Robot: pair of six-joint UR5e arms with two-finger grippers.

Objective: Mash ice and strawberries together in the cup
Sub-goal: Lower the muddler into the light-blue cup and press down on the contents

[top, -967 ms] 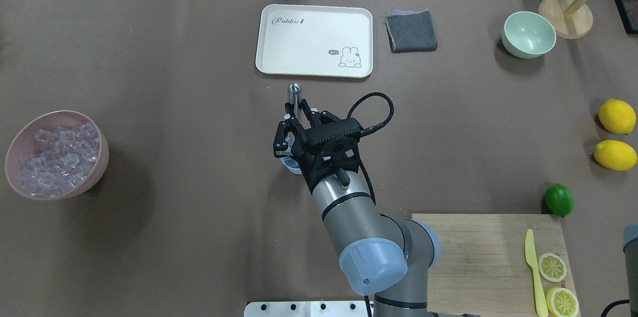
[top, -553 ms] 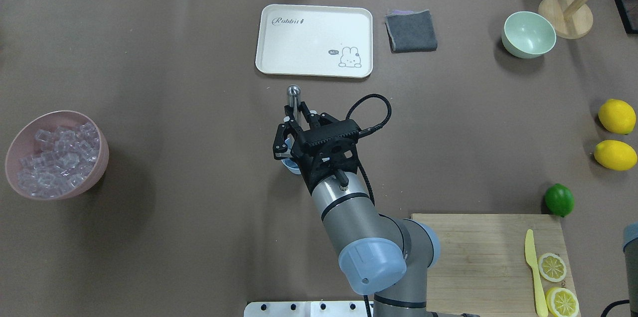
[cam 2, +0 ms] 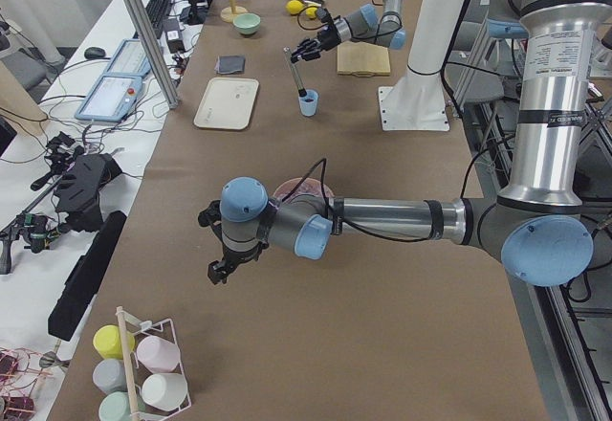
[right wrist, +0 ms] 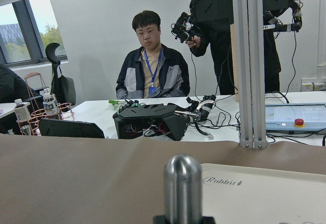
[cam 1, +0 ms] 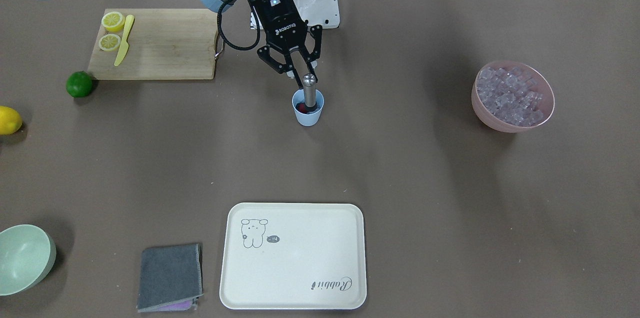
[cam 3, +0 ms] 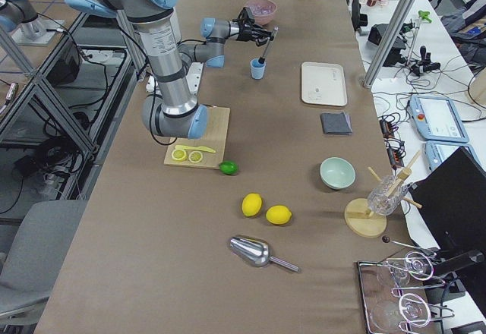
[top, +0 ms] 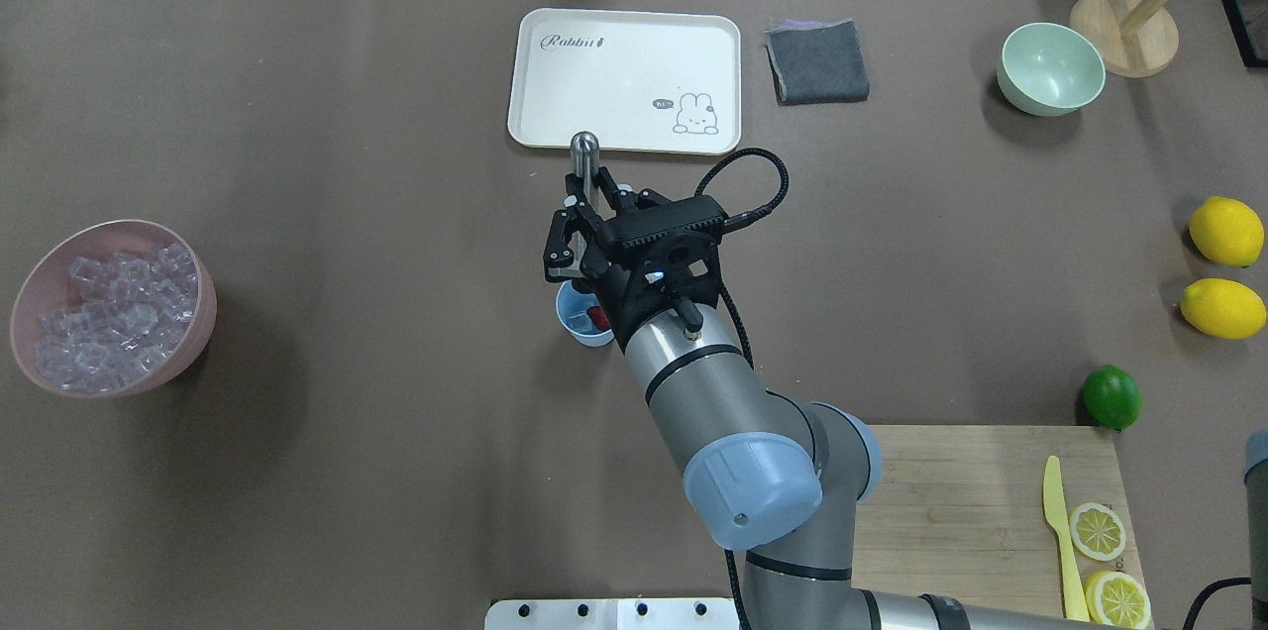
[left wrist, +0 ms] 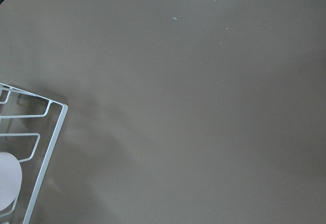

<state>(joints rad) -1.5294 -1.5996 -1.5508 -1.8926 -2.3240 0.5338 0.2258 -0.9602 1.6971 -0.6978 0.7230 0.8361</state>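
Brown tabletop carries the cup [cam 1: 307, 115] near its middle, with the strawberry [cam 1: 301, 106] lying red inside it and a steel muddler [cam 1: 310, 93] standing in it, its shaft pinched just under the round knob by the right jaws, which are closed onto it. Ice [cam 1: 510, 92] fills the pink bowl [cam 1: 500, 125], well apart from the cup toward the robot's left end. Left jaws hang over bare tabletop near a white wire rack [left wrist: 30, 132]; they are parted wide.
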